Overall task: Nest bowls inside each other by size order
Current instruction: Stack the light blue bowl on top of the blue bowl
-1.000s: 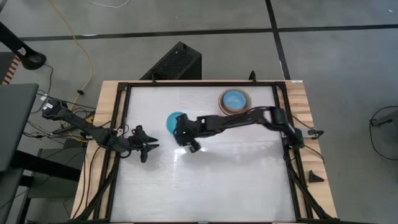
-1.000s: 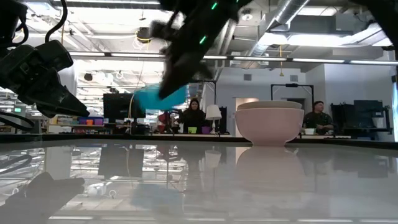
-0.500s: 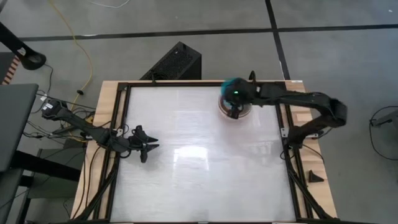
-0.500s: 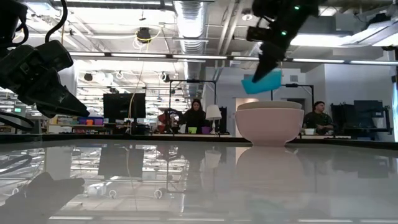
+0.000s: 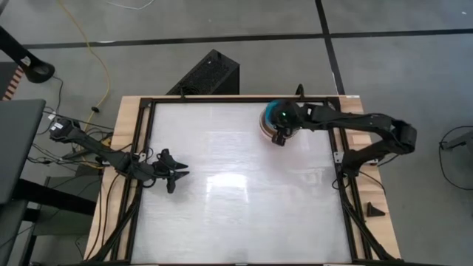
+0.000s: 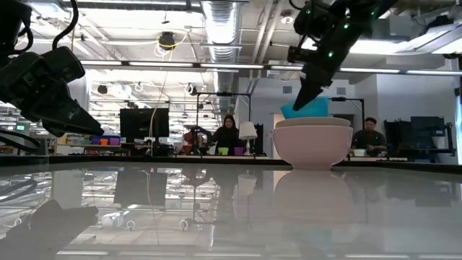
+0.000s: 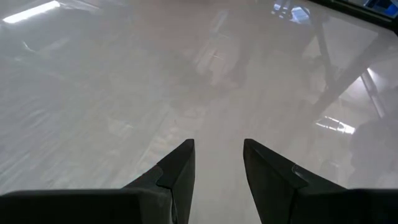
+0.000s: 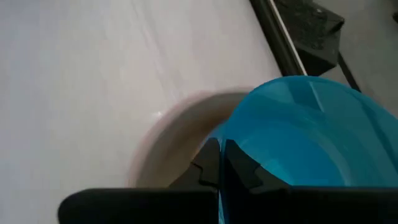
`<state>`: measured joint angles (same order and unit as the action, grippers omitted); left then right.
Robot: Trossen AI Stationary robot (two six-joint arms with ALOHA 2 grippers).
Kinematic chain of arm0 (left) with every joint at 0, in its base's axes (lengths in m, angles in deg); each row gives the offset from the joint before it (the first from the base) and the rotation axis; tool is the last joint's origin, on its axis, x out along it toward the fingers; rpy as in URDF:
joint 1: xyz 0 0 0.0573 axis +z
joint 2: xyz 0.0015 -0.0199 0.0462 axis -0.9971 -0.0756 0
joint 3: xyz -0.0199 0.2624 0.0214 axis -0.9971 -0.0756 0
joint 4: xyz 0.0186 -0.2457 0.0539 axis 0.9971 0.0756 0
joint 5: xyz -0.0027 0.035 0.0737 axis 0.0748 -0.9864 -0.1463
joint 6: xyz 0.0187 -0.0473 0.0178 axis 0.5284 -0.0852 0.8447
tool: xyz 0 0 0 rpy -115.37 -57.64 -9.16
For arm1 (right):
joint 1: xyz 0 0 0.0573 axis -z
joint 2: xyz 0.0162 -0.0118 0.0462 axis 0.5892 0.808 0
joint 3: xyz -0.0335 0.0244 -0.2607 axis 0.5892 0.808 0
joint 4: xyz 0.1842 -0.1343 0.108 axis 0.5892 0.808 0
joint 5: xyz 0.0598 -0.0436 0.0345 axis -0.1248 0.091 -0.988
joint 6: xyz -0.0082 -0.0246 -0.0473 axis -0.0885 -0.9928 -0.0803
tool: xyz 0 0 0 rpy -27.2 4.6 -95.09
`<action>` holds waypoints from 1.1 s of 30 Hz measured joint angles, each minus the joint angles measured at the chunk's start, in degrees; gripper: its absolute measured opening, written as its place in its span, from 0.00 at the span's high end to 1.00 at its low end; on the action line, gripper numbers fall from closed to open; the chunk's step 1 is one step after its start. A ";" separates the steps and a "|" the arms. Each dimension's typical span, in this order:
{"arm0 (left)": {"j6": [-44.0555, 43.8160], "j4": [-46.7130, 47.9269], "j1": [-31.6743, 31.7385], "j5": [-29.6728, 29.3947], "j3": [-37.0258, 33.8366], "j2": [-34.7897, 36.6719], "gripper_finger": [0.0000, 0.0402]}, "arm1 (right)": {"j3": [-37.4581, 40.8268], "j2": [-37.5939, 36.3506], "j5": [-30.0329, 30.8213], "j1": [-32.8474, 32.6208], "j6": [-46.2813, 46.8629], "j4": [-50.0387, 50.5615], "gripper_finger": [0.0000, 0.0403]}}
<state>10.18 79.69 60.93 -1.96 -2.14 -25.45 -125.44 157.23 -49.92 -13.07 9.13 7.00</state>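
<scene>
The teal-cyan bowl (image 6: pixel 307 109) hangs tilted just above a stack of nested bowls (image 6: pixel 312 144) at the table's far right. Its lower edge dips behind the stack's rim. The stack's outer bowl is pale pink-white, and it stands on its base. In the high view my right gripper covers most of the stack (image 5: pixel 262 127). My right gripper (image 5: pixel 278 127) is shut on the teal bowl, and the right wrist view shows the bowl (image 8: pixel 298 137) over the stack's rim (image 8: pixel 177 140). My left gripper (image 5: pixel 178 176) waits open near the table's left edge. My right gripper pinches the teal bowl's rim (image 8: pixel 231 134), one finger inside the bowl and one outside. The fingers (image 6: pixel 306 92) come from above, slanting down. The bowl is tilted below them, over the stack's opening; whether it touches the stack I cannot tell.
The white tabletop (image 5: pixel 236 199) has a dark frame (image 5: pixel 145 148) around it. A black box (image 5: pixel 207 74) stands beyond the far edge. People sit in the room behind the table (image 6: pixel 225 133).
My right gripper has carried the teal bowl from the table's middle toward the far right, over the stack. It has then lowered the bowl toward the stack's opening. The bowl has stayed in the hold, tilted.
</scene>
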 joint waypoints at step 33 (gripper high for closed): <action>0.00 0.02 0.01 -0.02 0.00 0.00 0.69 | -1.10 4.77 0.15 1.76 10.50 5.44 0.79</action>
<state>10.18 79.71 60.94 -1.98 -2.14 -25.45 -126.54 162.00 -49.78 -11.31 19.62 12.44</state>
